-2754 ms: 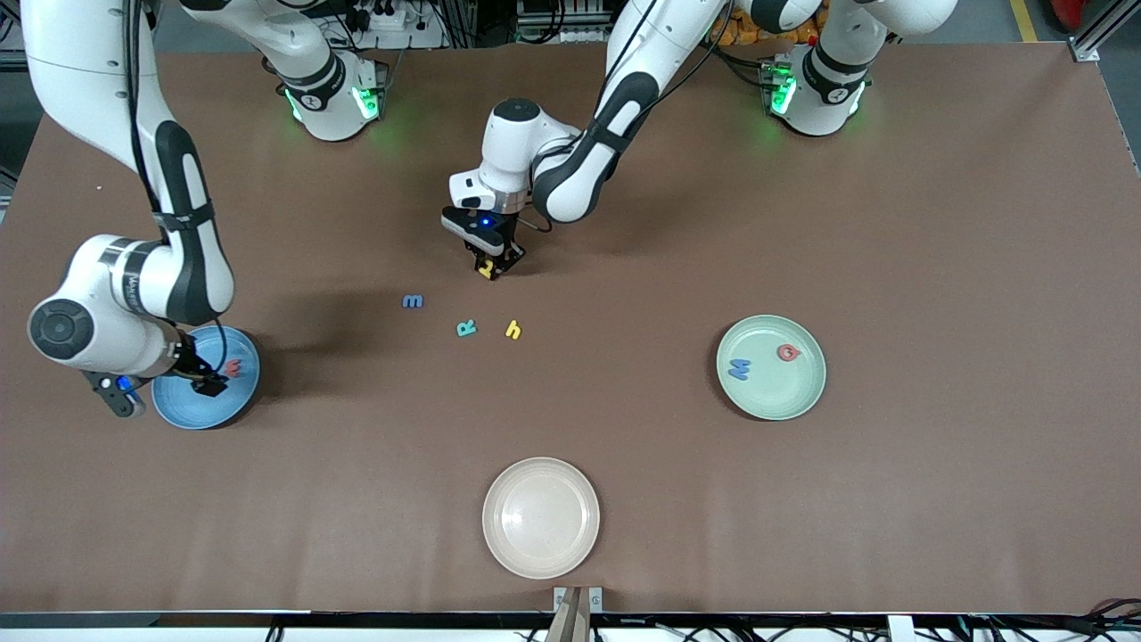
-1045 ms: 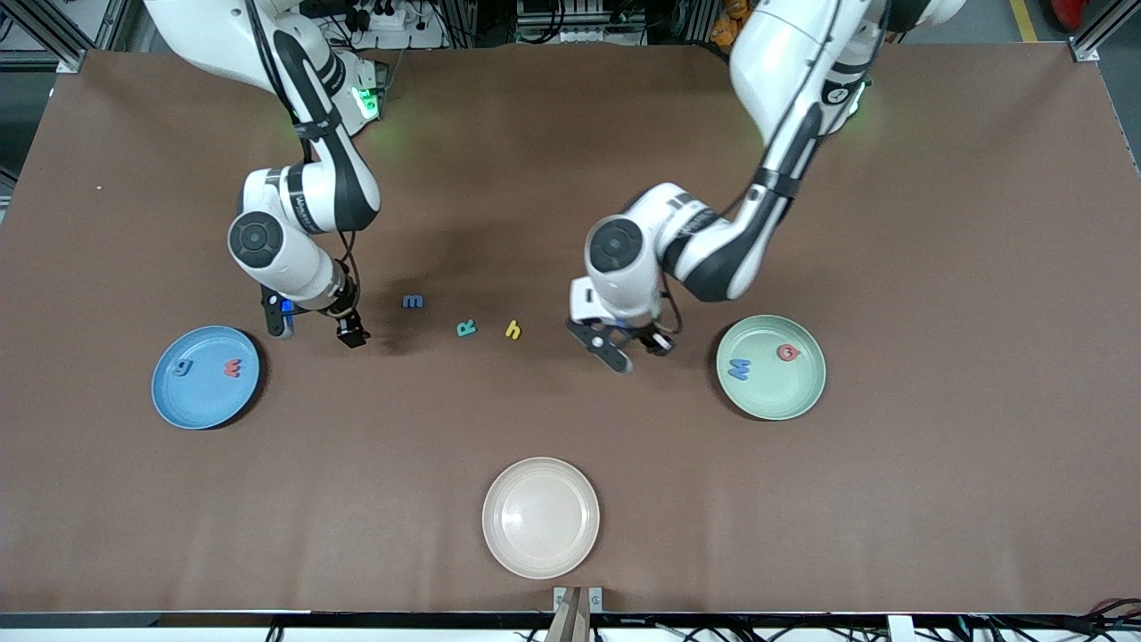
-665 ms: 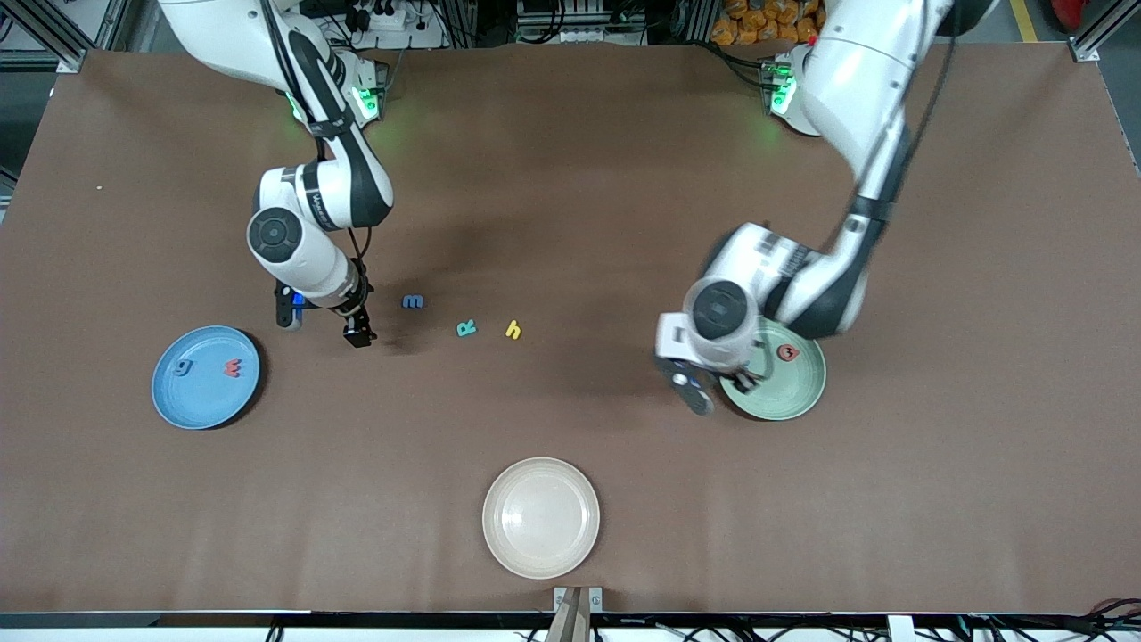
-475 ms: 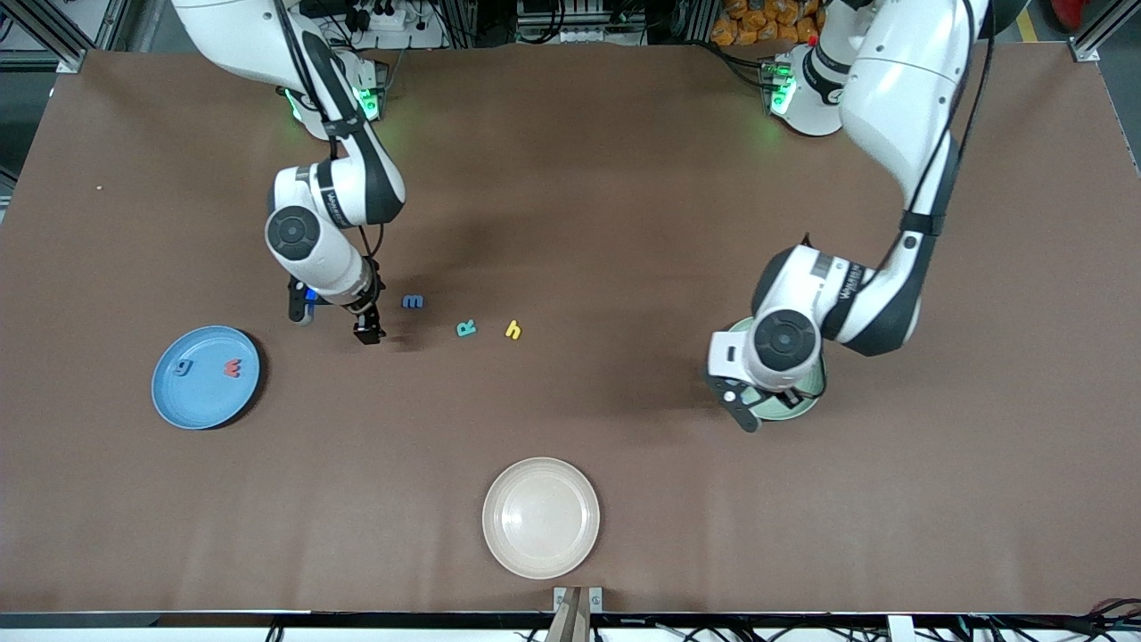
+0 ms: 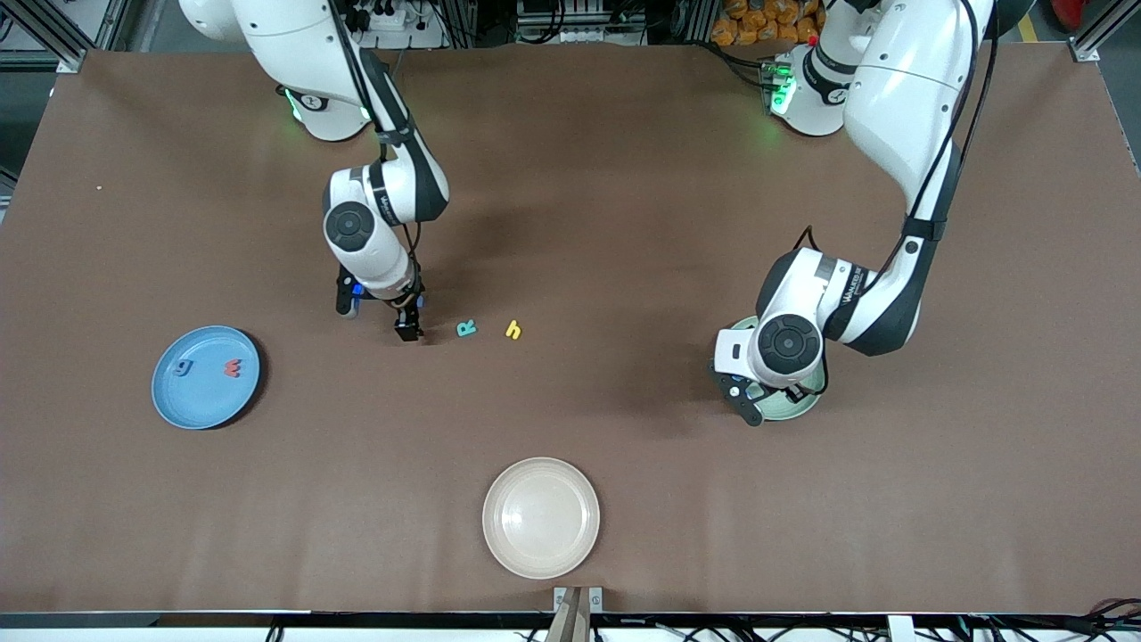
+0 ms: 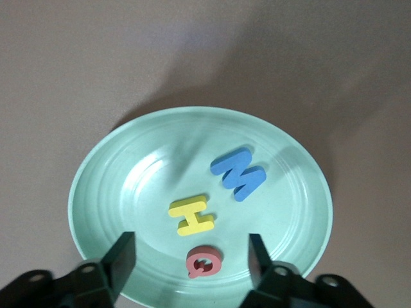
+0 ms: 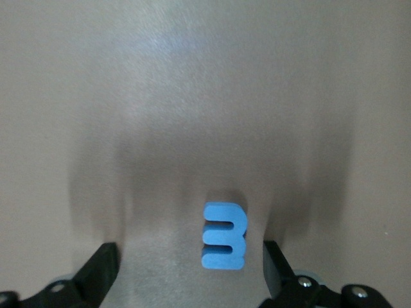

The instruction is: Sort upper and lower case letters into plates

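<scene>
The pale mint green plate [image 6: 103, 192] holds a blue M [image 6: 239, 173], a yellow H [image 6: 191, 215] and a red Q [image 6: 204, 262]. My left gripper [image 6: 191, 247] is open and empty just above it; in the front view the arm covers most of this plate [image 5: 800, 406]. My right gripper [image 7: 189, 260] is open, low over the table, with a blue m [image 7: 224, 235] between its fingers, untouched. In the front view that gripper [image 5: 406, 326] hides the m. The sky blue plate [image 5: 201, 406] holds a blue g [image 5: 184, 366] and a red w [image 5: 233, 366].
A teal R [image 5: 466, 328] and a yellow h [image 5: 513, 330] lie on the brown table beside the right gripper, toward the left arm's end. A cream-white plate [image 5: 540, 517] stands nearest the front camera.
The right arm left the g in the sky blue plate and moved over the blue m. The left arm carried a yellow letter to the mint plate and let it go.
</scene>
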